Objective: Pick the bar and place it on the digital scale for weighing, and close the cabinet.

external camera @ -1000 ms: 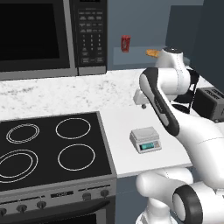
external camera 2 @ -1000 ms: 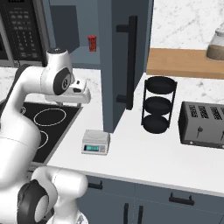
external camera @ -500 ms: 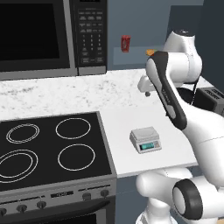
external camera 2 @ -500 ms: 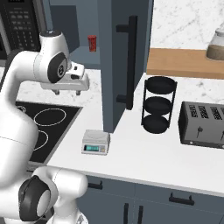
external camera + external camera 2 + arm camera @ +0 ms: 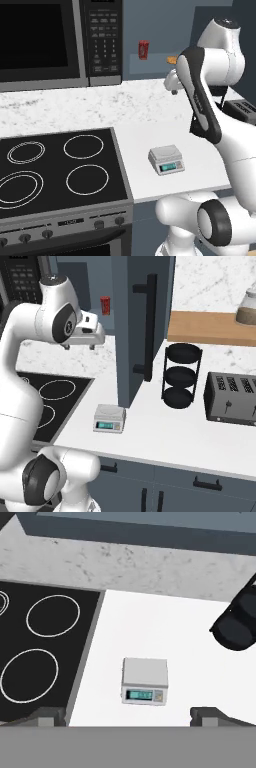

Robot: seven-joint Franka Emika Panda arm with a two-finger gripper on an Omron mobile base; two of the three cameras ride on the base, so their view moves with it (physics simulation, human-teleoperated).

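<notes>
End effector [image 5: 128, 714] hangs high above the white tabletop [image 5: 190, 662], looking straight down, its two fingertips [image 5: 49, 716] spread wide with nothing between them. Directly below, in the hand view, sits the digital scale [image 5: 144, 681], platform bare, teal display facing the front edge. It rests just beside the black cooktop [image 5: 40, 657], and a black three-tier rack [image 5: 237, 622] stands off to the other side.

Compared with a second ago, the arm has risen toward the open cabinet [image 5: 142, 326]: the hand was then lower and farther from the cabinet, and it now sits up near shoulder height in the right base view [image 5: 87, 336]. The scale has not moved [image 5: 166, 159].

The cabinet door stands open, its black bar handle [image 5: 149, 326] facing the room. Inside, a red can [image 5: 144, 50] stands on the shelf, and a sliver of the tan-orange bar [image 5: 172, 60] shows on the shelf's right, partly hidden behind the arm. A black toaster [image 5: 232, 398] sits to the right of the rack.
</notes>
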